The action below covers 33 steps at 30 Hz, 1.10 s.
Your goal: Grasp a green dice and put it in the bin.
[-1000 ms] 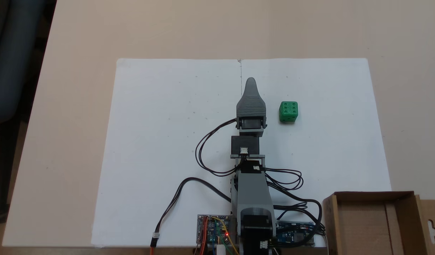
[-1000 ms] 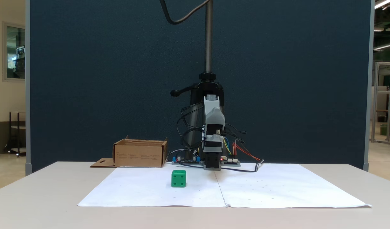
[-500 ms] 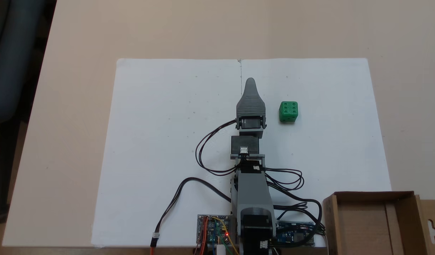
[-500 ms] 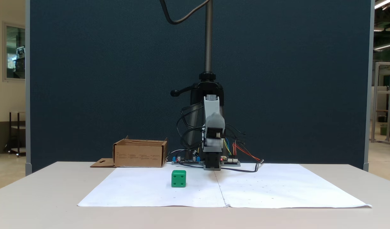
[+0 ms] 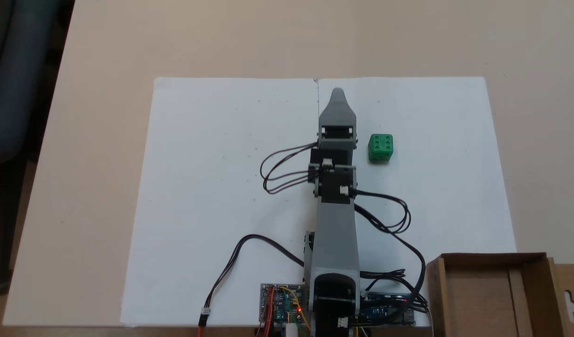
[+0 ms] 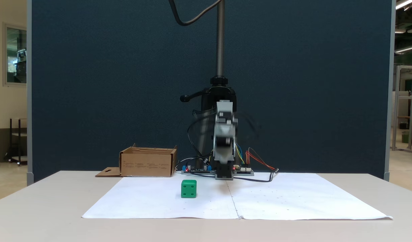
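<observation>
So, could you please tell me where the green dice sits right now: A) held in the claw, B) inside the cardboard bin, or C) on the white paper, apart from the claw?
C: the green dice rests on the white paper, apart from the claw.

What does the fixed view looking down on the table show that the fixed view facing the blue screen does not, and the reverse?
Looking down, a fixed view gives the green dice's six-pip top and the bin's bare floor. Facing the table, a fixed view gives the blue screen and a metal pole. Both fixed views share dice, bin, white paper and the arm; the state of the pincer cannot be told.
</observation>
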Motion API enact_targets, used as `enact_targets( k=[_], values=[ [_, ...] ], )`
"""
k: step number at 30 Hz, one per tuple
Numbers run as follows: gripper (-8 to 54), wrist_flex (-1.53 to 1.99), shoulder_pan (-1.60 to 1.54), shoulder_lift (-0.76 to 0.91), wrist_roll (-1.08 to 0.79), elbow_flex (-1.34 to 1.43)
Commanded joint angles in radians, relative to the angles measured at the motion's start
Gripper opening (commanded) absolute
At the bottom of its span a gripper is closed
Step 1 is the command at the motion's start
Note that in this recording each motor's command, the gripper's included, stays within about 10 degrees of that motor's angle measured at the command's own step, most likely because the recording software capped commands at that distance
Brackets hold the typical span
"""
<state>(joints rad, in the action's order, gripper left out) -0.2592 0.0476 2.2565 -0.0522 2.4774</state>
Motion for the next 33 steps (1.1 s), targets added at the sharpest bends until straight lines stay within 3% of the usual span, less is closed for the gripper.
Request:
enact_targets(
  k=[1,12,16,20,33],
  values=[
    [46.6,0.158,-0.002,0.115,0.041,-0.103],
    [48.0,0.787,-0.015,0.103,0.035,-0.296],
    [50.3,1.043,-0.003,0.055,-0.153,-0.426],
    [50.4,1.238,0.025,-0.014,-0.198,-0.525],
    [50.3,1.439,0.133,-0.273,-0.387,-0.811]
  ],
)
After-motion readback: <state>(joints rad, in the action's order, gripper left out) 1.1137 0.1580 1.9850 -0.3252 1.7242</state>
